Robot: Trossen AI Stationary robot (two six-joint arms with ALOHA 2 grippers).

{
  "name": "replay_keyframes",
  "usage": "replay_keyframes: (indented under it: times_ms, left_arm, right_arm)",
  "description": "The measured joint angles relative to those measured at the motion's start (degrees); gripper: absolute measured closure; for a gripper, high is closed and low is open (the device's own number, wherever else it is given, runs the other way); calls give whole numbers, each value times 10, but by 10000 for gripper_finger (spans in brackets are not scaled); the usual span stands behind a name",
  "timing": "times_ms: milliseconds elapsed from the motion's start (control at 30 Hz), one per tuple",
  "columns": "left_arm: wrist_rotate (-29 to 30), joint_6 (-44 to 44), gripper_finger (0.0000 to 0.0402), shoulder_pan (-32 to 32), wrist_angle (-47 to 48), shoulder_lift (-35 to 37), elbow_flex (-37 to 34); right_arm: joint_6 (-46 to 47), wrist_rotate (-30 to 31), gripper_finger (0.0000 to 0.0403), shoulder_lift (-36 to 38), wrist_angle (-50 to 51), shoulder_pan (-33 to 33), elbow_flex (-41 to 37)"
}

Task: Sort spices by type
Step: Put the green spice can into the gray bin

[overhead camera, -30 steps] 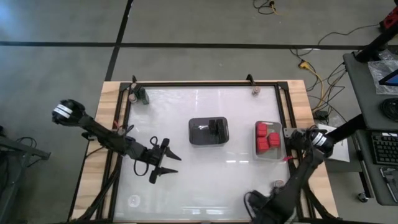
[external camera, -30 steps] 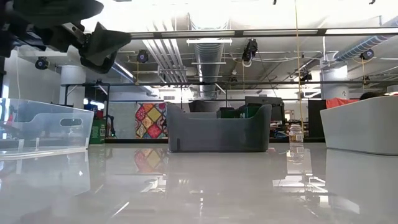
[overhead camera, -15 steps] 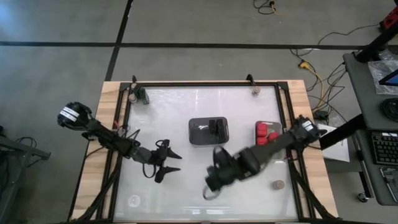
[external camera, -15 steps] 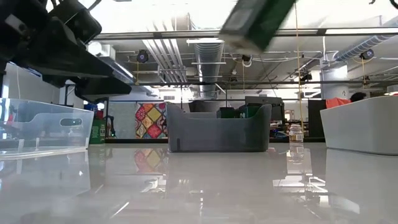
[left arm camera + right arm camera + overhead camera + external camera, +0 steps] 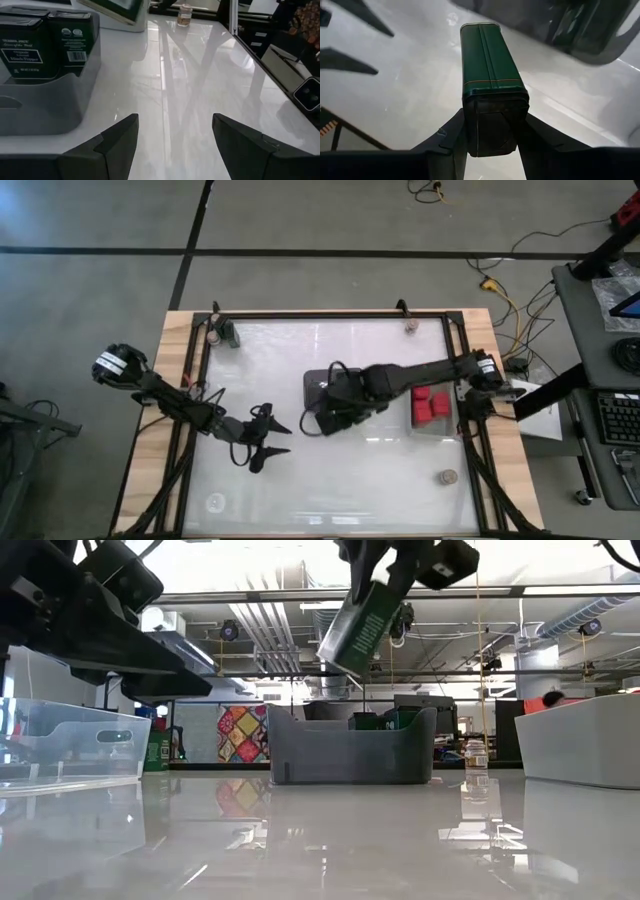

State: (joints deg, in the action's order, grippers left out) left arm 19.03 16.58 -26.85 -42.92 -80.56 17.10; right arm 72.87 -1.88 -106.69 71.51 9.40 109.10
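The right pincer pinches a dark green tin above the grey tray holding like tins; next, lower and release it inside. The left pincer waits spread over the tabletop.

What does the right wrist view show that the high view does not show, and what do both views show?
Only the right wrist view: the right gripper shut on a dark green tin, fingers on both its sides. Only the high view: the red blocks in their clear tray, a tan-topped jar, and the whole table. Both: the open left gripper and the dark grey tray.
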Motion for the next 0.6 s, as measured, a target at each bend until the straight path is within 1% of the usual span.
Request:
replay_keyframes:
  times_ms: [167, 367, 600]
  left_arm:
    - [0, 0, 162, 0, 2, 0, 0]
    - [14, 0, 162, 0, -9, 0, 0]
    - [15, -6, 162, 0, -12, 0, 0]
  right_arm:
    - [-18, -16, 269, -2, 12, -27, -1]
    - [-21, -12, 272, -2, 51, -56, -6]
    - [-24, -12, 267, -2, 44, -73, -35]
